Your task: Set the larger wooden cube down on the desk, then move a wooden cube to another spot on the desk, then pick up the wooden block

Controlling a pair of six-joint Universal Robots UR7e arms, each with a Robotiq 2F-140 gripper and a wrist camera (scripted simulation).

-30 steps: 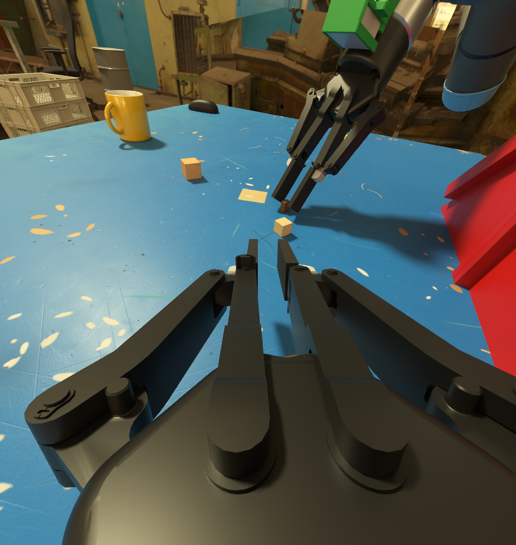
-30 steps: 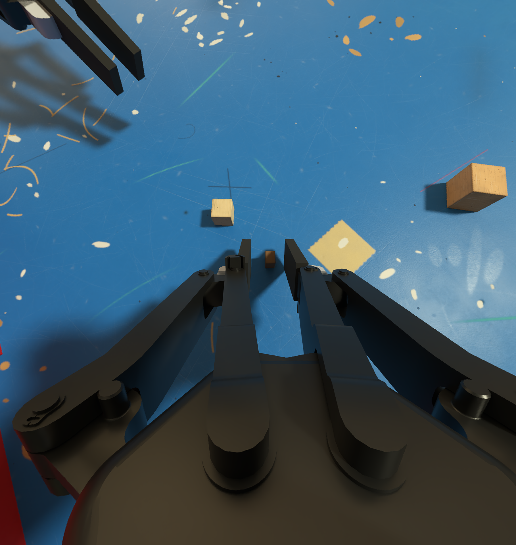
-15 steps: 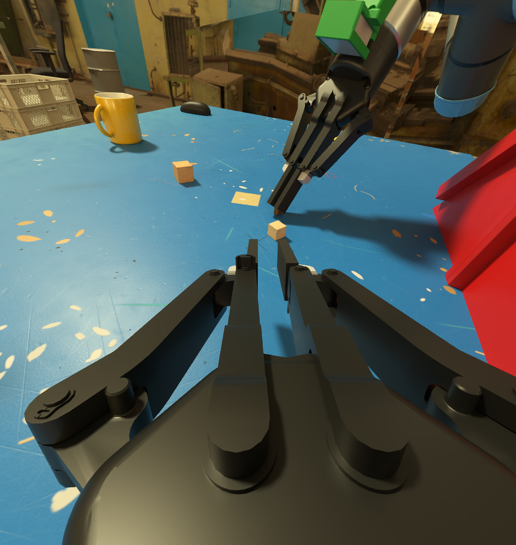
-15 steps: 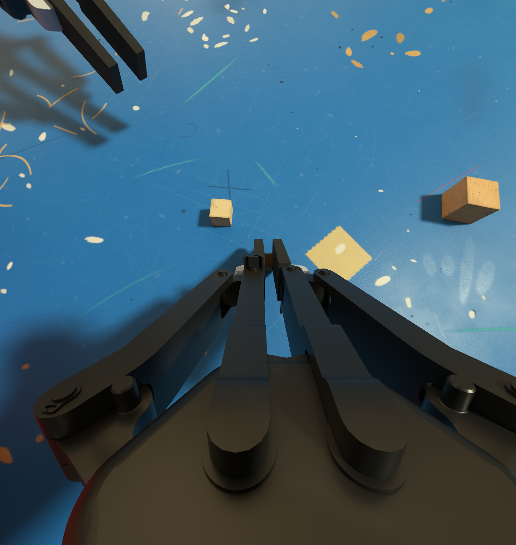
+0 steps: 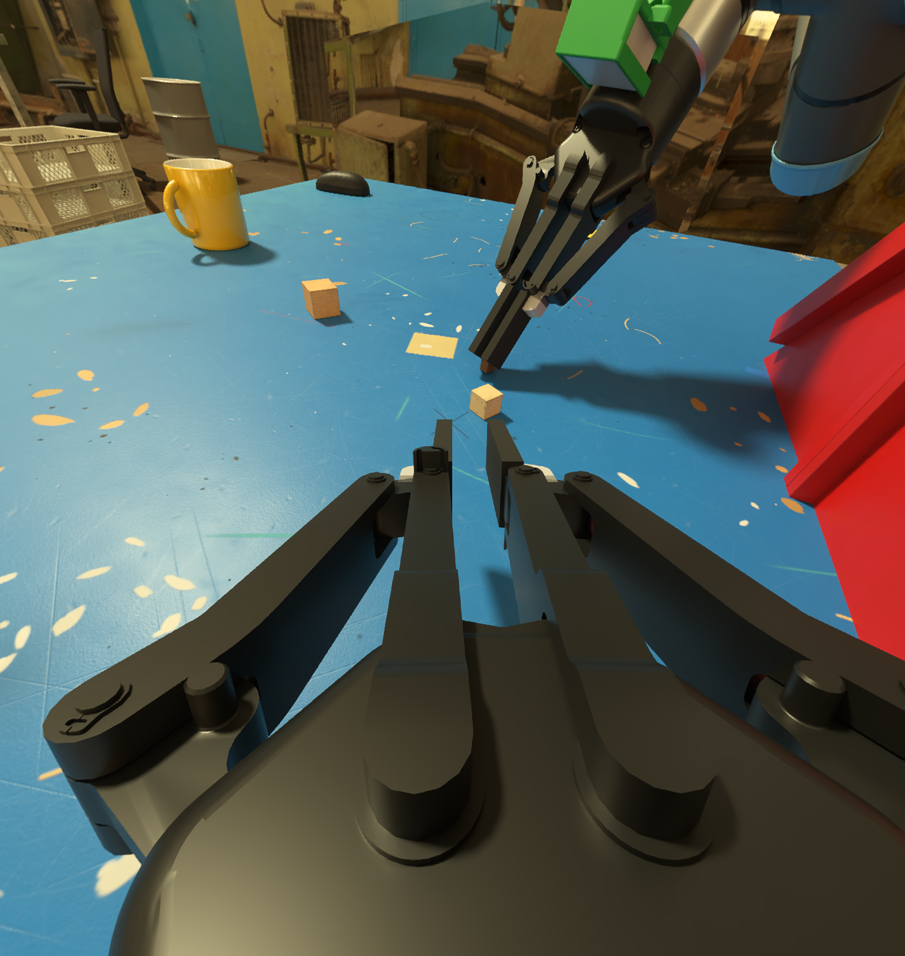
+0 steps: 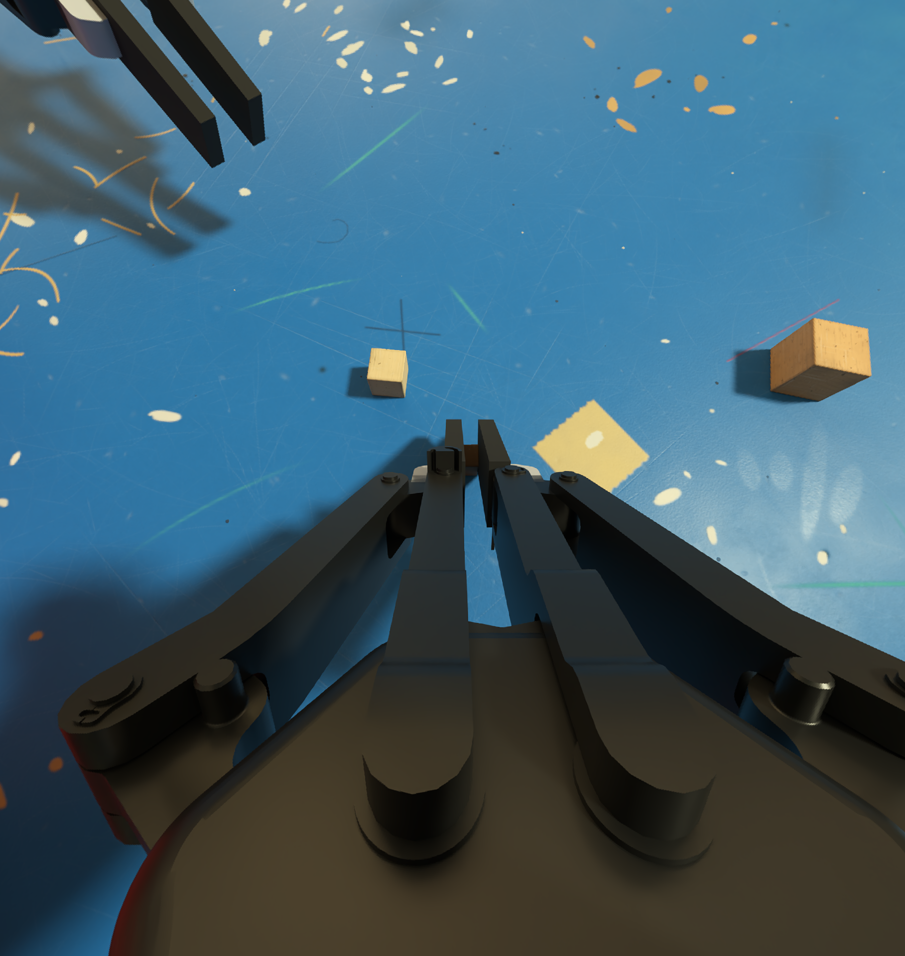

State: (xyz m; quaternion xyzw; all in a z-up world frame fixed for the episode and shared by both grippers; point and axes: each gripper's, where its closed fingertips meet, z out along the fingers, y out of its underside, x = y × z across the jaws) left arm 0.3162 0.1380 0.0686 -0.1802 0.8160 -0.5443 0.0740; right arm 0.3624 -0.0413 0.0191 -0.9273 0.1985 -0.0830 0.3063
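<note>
The larger wooden cube (image 5: 321, 298) (image 6: 821, 359) rests on the blue desk (image 5: 181, 465). A smaller pale wooden cube (image 5: 485, 401) (image 6: 387, 372) rests near the desk's middle. My right gripper (image 6: 470, 429) (image 5: 486, 359) is shut on a tiny brown wooden block (image 6: 471, 454) (image 5: 487, 367), which pokes out below the fingertips at the desk surface. My left gripper (image 5: 470, 429) (image 6: 235, 150) is nearly closed and empty, hovering well away from the small cube.
A yellow mug (image 5: 207, 204) stands at the far left. A black mouse-like object (image 5: 342, 182) lies at the far edge. A red box (image 5: 864, 414) fills the right side. A pale square patch (image 5: 432, 345) (image 6: 590, 445) marks the desk. A white crate (image 5: 46, 176) stands beyond the desk.
My right gripper has closed its fingers on the tiny brown block, which stood loose between them before. My left gripper stays as it was.
</note>
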